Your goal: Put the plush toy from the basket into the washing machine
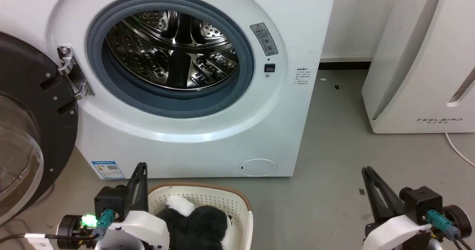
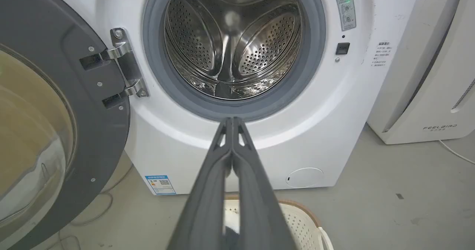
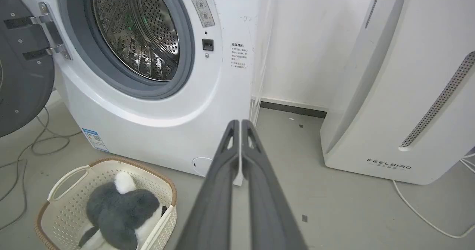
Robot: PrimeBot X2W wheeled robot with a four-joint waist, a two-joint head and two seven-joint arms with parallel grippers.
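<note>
The washer (image 1: 207, 138) stood with its door (image 1: 33, 124) swung fully open to the left. The door was cut off by the head view's edge, so only part of its black frame and glass showed. The steel drum (image 1: 174, 53) lay bare inside the grey gasket (image 1: 246, 68), though its depths were lost in reflections. To the right a white appliance (image 1: 419, 64), cropped at the top and side, carried the word "FEELBIRD" (image 1: 439, 120). The basket (image 1: 207, 198) sat on the floor just before the washer. Its near half ran off the bottom of the head view, and in the left wrist view it was largely hidden behind the fingers. The toy (image 1: 200, 224) lay inside the basket, black fur with a white tuft uppermost. In the head view it was partly covered by the left forearm, and it was clearest in the right wrist view. The left gripper (image 1: 141, 165) pointed up toward the washer beside the basket's left rim, fingers pressed together on nothing, a green light (image 1: 88, 220) glowing at its wrist. The right gripper (image 1: 368, 170) hung over bare floor well apart from the basket, fingers likewise closed and empty. A grey warning sticker (image 1: 264, 39) with a red triangle, a small block of print (image 1: 302, 75) and a blue QR label (image 1: 108, 169) marked the washer's front, all too small to read. A white cable (image 1: 458, 150) trailed from the appliance.
</note>
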